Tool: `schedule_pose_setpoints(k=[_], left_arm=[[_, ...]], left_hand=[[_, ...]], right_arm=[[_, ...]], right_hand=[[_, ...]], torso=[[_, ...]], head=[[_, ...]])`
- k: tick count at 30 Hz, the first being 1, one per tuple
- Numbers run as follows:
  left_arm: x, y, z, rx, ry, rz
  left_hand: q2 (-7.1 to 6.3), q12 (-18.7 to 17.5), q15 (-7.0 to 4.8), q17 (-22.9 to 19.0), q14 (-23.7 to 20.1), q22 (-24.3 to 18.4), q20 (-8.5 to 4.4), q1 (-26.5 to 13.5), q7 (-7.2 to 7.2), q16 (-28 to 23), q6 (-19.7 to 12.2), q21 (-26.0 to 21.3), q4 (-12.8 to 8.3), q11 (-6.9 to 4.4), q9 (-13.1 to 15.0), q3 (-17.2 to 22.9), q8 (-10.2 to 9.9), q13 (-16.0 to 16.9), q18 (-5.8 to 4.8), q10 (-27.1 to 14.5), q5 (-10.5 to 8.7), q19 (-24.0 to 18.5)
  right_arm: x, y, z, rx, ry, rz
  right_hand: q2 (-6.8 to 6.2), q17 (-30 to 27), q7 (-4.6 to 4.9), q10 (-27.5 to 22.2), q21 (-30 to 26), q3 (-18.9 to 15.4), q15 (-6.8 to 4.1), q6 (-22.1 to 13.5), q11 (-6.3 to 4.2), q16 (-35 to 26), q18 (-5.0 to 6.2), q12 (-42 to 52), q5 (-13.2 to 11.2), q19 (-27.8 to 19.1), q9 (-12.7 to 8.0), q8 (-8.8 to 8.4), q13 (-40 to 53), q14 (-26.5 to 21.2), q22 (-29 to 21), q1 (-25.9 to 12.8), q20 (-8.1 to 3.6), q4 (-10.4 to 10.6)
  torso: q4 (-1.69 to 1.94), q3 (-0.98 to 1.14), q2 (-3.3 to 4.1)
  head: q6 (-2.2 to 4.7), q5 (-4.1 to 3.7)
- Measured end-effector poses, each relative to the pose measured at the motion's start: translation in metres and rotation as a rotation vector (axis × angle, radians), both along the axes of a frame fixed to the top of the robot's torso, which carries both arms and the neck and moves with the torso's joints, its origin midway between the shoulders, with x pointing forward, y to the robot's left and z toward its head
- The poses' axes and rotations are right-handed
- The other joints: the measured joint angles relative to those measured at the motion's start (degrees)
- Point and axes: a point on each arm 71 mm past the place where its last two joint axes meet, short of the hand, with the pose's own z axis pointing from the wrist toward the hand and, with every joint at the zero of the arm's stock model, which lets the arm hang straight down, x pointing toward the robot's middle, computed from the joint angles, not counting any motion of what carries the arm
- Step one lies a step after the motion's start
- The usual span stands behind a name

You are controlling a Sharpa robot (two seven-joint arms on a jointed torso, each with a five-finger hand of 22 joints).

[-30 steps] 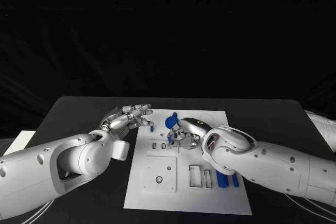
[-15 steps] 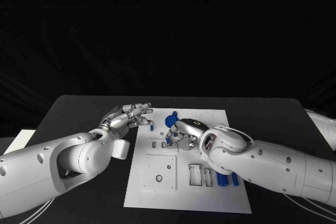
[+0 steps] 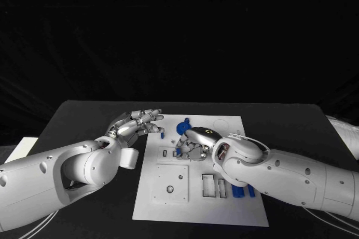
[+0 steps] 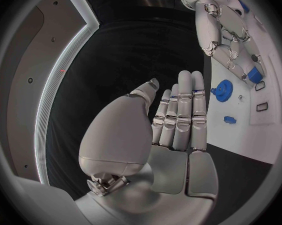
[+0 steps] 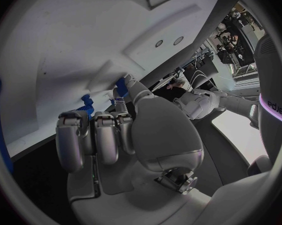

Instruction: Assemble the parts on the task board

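The silver many-fingered left hand (image 3: 139, 123) hovers with fingers (image 4: 181, 110) straight, held together, holding nothing. The silver many-fingered right hand (image 3: 193, 143) points downward, fingers (image 5: 94, 140) curled, seemingly pinching a small blue part.

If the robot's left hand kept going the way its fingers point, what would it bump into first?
Probably the blue gear on the task board. The left hand points toward it; the small blue part lies nearer but looks off the line. Depth is unclear.

The black table (image 3: 82, 122) carries the white task board (image 3: 224, 210) at its middle.
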Motion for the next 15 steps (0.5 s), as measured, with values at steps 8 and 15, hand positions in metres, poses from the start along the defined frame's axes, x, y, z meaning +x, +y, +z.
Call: schedule_pose_setpoints(k=[8, 15], left_arm=[[-0.0003, 0.0004, 0.0001, 0.0, 0.0, 0.0], [-0.0003, 0.0008, 0.0, 0.001, 0.001, 0.0]], left_hand=[[0.0, 0.0, 0.0, 0.0, 0.0, 0.0, 0.0, 0.0, 0.0, 0.0, 0.0, 0.0, 0.0, 0.0, 0.0, 0.0, 0.0, 0.0, 0.0, 0.0, 0.0, 0.0], [0.0, 0.0, 0.0, -0.01, 0.0, -0.01, 0.0, 0.0, 0.0, 0.0, 0.0, 0.0, 0.0, 0.0, 0.0, 0.0, 0.0, 0.0, 0.0, 0.0, 0.0, 0.0]], right_arm=[[-0.0004, 0.0002, 0.0003, -0.016, -0.006, -0.001], [-0.0013, 0.0004, 0.0003, -0.039, -0.022, -0.005]], right_hand=[[-1.11, 0.0, -0.14, 0.0, 0.0, 0.0, 0.0, 0.15, 0.0, 0.0, 0.0, -0.93, 0.01, 0.0, -0.19, 0.12, 0.0, 0.0, 0.0, -1.11, 0.0, 0.0], [-1.97, -0.01, -0.15, -0.17, -0.21, 0.0, 0.0, 0.05, 0.22, -0.35, 0.0, -2.66, -0.23, 0.0, -0.86, -1.51, 0.0, 0.0, -0.01, -2.12, 0.01, 0.0]], torso=[[-0.01, 0.02, -0.01], [0.0, 0.04, -0.01]], head=[[-0.16, -0.16], [-0.32, -0.27]])
